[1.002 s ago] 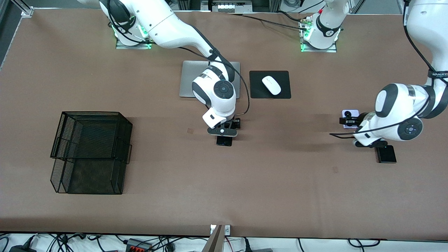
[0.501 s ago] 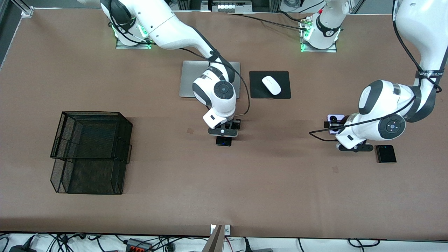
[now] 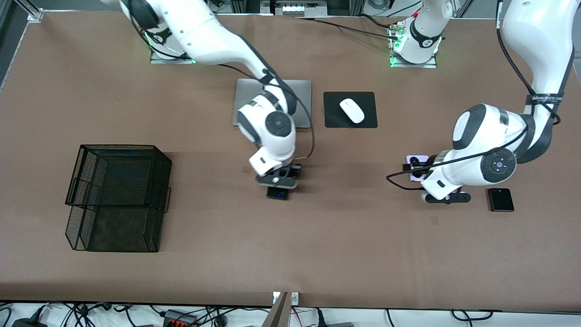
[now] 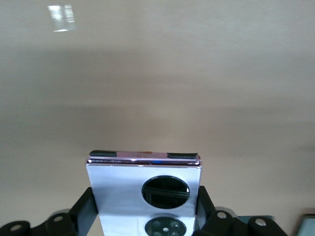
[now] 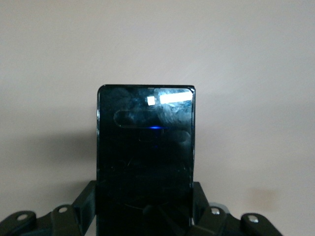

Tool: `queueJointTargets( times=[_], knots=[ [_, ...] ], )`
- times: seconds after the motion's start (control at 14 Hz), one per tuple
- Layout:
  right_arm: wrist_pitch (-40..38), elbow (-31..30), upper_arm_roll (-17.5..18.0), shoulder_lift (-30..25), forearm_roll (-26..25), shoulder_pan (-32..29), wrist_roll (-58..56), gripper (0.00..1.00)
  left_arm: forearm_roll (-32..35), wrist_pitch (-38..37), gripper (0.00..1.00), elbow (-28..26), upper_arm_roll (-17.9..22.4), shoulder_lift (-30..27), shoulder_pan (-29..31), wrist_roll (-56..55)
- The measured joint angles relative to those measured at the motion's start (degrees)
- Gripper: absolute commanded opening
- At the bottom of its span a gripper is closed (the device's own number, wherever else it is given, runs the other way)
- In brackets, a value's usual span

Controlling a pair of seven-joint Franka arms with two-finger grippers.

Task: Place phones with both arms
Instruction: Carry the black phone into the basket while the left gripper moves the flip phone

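— Over the middle of the table (image 3: 317,254), what does the right gripper (image 3: 278,186) carry?

— The long black phone (image 5: 145,157). The right wrist view shows the fingers (image 5: 86,196) clamped on both its long edges, and the slab hangs clear of the surface, nearer the front camera than the silver laptop (image 3: 302,91).

— And the left gripper (image 3: 420,170)?

— It is up over the table toward the left arm's end, its fingers (image 4: 84,209) pressed against the sides of the lilac flip phone (image 4: 144,194), camera circles showing. The small black flip phone (image 3: 500,199) lies flat on the table just beside that arm's wrist, untouched.

— So which step would an observer call this?

— The carry, most likely: two phones lifted, none yet set down. The black wire basket (image 3: 115,195) stands toward the right arm's end, well apart from both grippers, and looks like the probable destination, though nothing in view confirms it.

— What does the next move ask of the arms?

— Each must travel toward the basket without crossing the other; the right arm is much closer, so it would sensibly go first. The long phone is gripped low, with much of it sticking out past the fingers, so a steady, unhurried swing would guard against it slipping.

— Anything else on the table?

— A white mouse (image 3: 352,110) on a black pad (image 3: 336,120) beside the laptop.
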Motion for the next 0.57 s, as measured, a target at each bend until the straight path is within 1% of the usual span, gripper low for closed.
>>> queueJointTargets(
  times=[0.14, 0.21, 0.36, 0.43, 0.57],
  knots=[
    [-8.59, 0.11, -0.4, -4.87, -0.11, -4.23, -4.19, 0.24, -2.67, 0.06, 0.29, 1.86, -0.16, 1.87, -2.52, -0.19],
    [-12.8, 0.06, -0.5, -7.17, -0.13, -6.49, -6.88, 0.24, -3.19, 0.28, 0.29, 2.98, -0.24, 3.2, -4.82, -0.66],
    [-18.97, -0.87, -0.54, -11.02, -0.14, -10.98, -13.19, 0.24, -3.37, 2.32, 0.29, 6.36, -0.3, 6.84, -11.29, -5.34],
    [-20.85, -1.89, -0.56, -12.5, -0.15, -12.85, -16.04, 0.24, -3.37, 4.79, 0.29, 7.95, -0.26, 8.76, -14.54, -8.36],
    [-24.49, -4.2, -0.61, -14.64, -0.18, -16.16, -20.37, 0.24, -3.37, 12.29, 0.29, 9.58, -0.1, 12.31, -20.05, -12.8]
  ],
)
